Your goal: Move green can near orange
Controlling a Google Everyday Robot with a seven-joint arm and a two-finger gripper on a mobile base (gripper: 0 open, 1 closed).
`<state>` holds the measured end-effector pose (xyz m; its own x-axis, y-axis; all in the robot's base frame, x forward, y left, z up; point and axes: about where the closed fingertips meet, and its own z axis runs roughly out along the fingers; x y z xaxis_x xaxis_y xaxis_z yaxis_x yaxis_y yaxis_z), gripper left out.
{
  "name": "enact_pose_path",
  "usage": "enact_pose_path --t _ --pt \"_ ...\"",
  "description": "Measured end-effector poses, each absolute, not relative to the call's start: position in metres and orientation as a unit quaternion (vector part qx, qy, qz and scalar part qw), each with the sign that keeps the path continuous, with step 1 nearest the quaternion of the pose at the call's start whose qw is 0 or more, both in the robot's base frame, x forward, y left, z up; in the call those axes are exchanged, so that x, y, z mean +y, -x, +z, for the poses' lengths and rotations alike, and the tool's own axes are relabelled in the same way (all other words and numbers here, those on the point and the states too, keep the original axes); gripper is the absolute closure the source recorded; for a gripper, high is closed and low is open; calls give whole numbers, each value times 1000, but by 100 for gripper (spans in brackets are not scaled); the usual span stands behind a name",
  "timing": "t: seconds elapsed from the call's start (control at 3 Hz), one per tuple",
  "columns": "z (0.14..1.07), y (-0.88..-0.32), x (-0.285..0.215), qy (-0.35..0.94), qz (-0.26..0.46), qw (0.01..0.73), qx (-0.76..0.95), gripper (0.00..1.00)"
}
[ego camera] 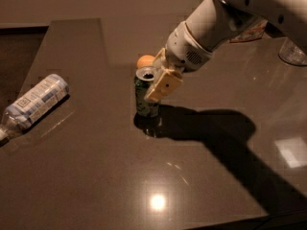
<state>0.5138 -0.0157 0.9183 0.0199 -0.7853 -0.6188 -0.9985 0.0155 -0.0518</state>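
On the surface (96,166), the claw (149,83) is clasping the can (144,104) (upright) just at 6 o'clock of the orange (144,61); only releasing seems to be remaining.

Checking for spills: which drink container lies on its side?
The clear plastic bottle, far left; the green can stands upright, held by the gripper.
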Motion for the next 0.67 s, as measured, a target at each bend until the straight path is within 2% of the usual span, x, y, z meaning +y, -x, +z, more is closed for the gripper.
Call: enact_pose_path --t 0.67 --pt "912 -578 -42 604 193 287 718 100"
